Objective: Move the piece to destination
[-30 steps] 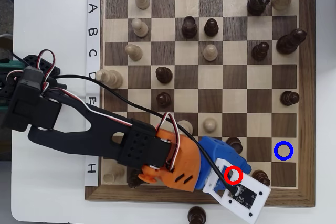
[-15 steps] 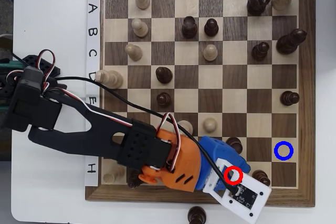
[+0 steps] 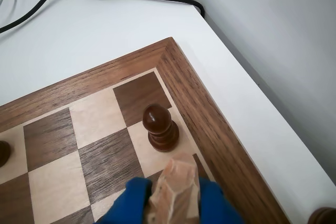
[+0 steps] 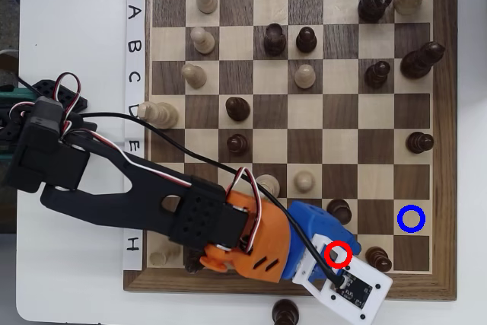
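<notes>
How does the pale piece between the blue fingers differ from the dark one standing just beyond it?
In the wrist view, the cream piece is pale wood; the dark pawn is deep brown. The cream piece sits between the gripper's blue fingers; the dark pawn stands free and upright on a light square. Both are turned wooden chess pieces.

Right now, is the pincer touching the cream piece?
Touching. The wrist view shows the pincer closed on the cream piece: its blue fingers press against both sides, with no gap visible.
</notes>
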